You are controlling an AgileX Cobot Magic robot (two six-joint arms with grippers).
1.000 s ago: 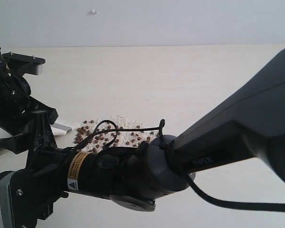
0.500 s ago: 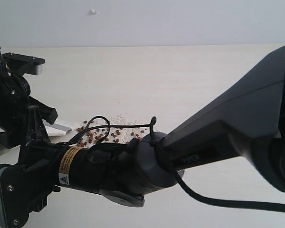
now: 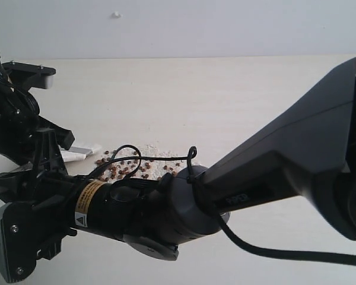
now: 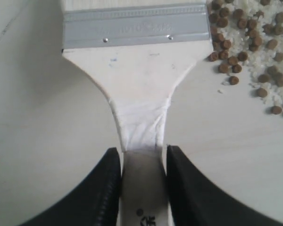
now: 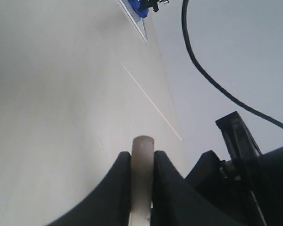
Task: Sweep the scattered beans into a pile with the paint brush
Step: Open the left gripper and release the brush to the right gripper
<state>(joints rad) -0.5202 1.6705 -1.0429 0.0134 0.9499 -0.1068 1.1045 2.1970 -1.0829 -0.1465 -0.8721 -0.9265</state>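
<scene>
The paint brush (image 4: 137, 80) has a pale taped handle and a silver ferrule (image 4: 137, 28); the base of its bristles shows at the top edge of the left wrist view. My left gripper (image 4: 142, 153) is shut on the handle. Reddish-brown beans (image 4: 245, 42) mixed with pale crumbs lie just beside one end of the ferrule. In the exterior view the beans (image 3: 127, 169) form a loose patch mid-table, partly hidden by my right arm (image 3: 273, 172), and a white part of the brush (image 3: 83, 151) shows at their left edge. My right gripper (image 5: 142, 162) is shut on a pale round rod (image 5: 142, 146).
The right arm's thick forearm and wrist cross the front of the exterior view and hide the table there. A black cable (image 5: 203, 70) hangs past the right gripper. A blue and white object (image 5: 139, 12) lies far off on the table.
The right gripper has shifted slightly higher in the view. The brush end has moved right, closer to the beans' left edge, and the left gripper has stayed at about the same height.
</scene>
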